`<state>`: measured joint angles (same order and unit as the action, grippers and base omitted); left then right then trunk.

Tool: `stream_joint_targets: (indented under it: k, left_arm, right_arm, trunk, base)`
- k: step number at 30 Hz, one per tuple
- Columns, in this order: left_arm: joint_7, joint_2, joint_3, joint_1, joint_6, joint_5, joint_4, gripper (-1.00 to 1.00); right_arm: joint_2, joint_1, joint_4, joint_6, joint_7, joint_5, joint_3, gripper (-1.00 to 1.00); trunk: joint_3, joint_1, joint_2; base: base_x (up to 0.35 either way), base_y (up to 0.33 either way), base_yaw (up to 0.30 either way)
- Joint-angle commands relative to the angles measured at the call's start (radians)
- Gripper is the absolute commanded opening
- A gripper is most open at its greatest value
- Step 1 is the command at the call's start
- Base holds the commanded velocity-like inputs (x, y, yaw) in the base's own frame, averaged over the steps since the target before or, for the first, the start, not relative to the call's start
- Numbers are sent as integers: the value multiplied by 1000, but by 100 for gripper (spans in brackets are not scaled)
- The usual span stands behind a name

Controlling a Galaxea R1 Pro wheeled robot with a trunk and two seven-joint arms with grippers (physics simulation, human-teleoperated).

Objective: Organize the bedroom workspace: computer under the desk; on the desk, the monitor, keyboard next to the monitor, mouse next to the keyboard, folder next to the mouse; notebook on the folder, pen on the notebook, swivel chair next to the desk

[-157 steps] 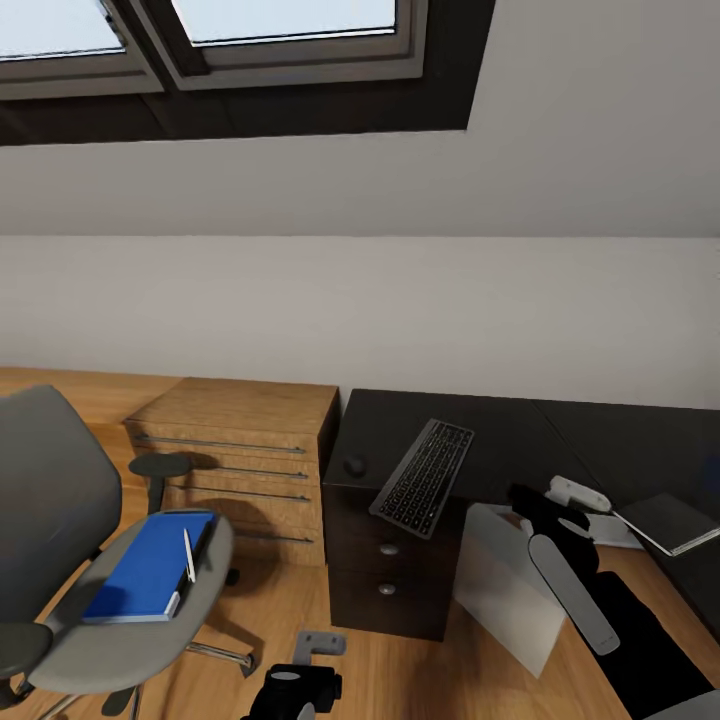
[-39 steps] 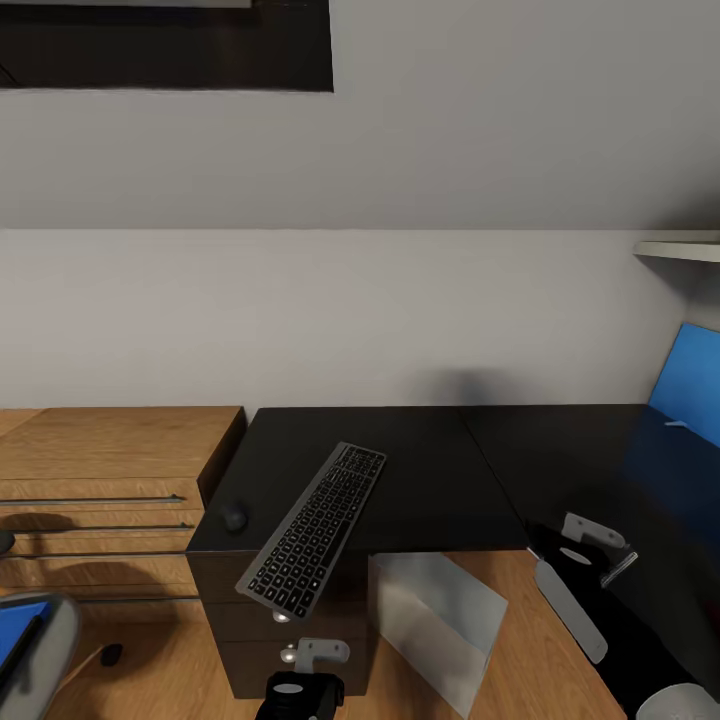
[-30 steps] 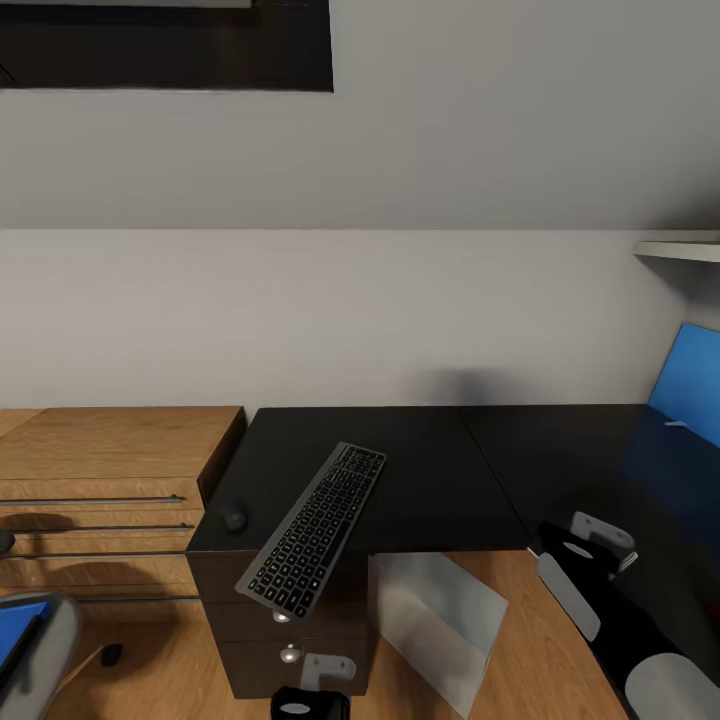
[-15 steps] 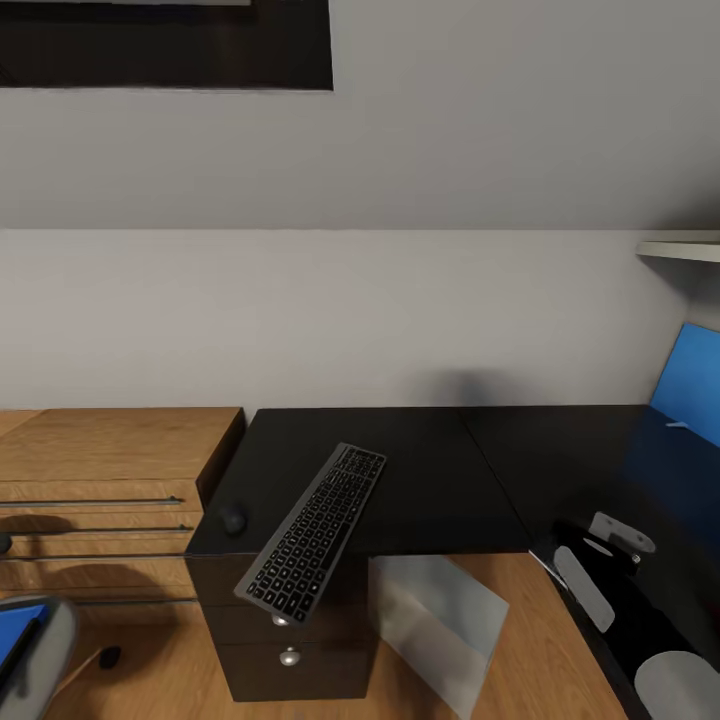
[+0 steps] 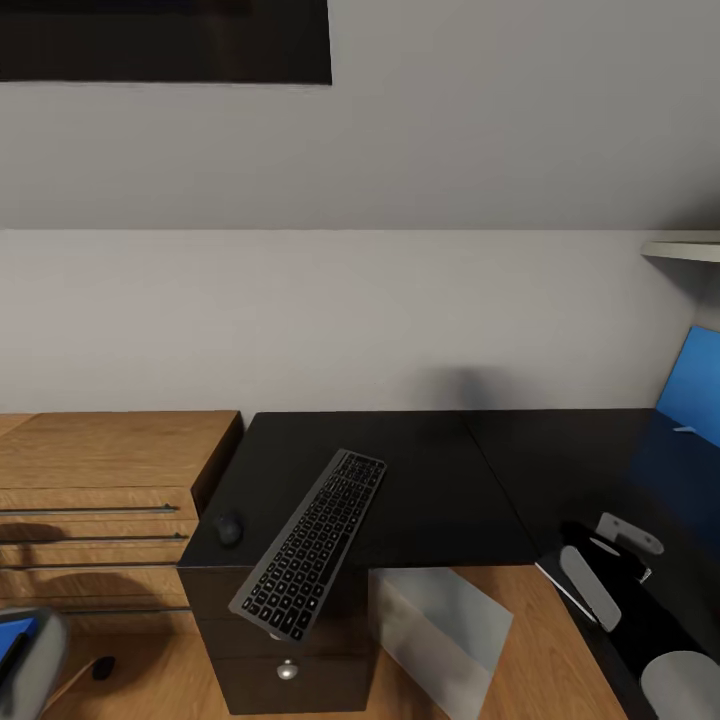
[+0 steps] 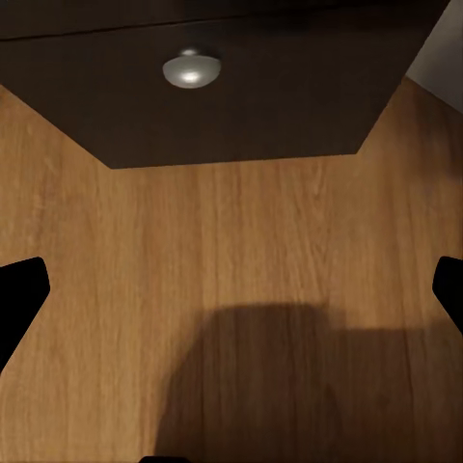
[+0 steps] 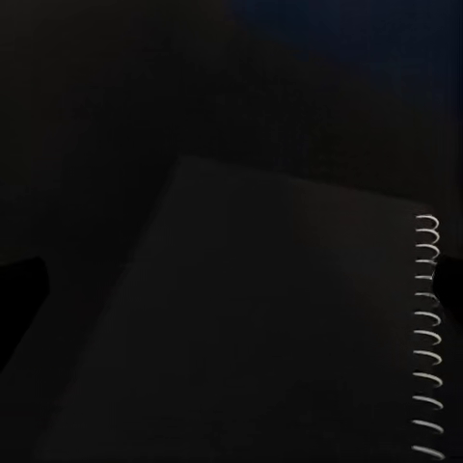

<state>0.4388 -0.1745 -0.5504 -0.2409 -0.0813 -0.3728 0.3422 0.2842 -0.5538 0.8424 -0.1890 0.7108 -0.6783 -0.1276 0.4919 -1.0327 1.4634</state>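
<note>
Swivel chair [image 5: 25,660]: a grey seat edge is seen at the lower left corner of the head view, with a sliver of the blue folder [image 5: 10,640] lying on it.
Mouse [image 5: 230,527]: a small black rounded shape is set on the desk's near left corner, just beside the keyboard.
Keyboard [image 5: 310,541]: a slim dark grey board with black keys is laid diagonally, its near end overhanging the desk edge above the dark cabinet [image 5: 285,655].
Desk [image 5: 430,480]: a glossy black top is seen against the wall, with a blue panel [image 5: 692,385] at the far right.
Computer [image 5: 440,625]: a light grey box is seen on the wooden floor, below the desk's front edge.
Left gripper [image 6: 231,299]: the two dark fingertips [image 6: 21,294] are held wide apart at the frame's sides; wooden floor lies between them, and the cabinet's round knob [image 6: 192,68] ahead of them.
Right gripper [image 5: 625,535]: the arm is extended low over the desk's right wing; the fingers are held wide apart.
Notebook [image 7: 289,328]: a dark sheet with a white spiral binding [image 7: 427,333] lies flat ahead of the right fingers.
</note>
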Motion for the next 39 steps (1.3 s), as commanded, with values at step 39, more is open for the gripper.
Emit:
stream_joint_targets:
  k: [39]
  left_arm:
    - [13, 0, -7, -2, -10, -16, 4, 100]
  right_arm:
    - [25, -111, -198, -18, -87, -2, 95, 100]
  trunk:
    - [45, -53, 98]
  base:
    - [0, 0, 0]
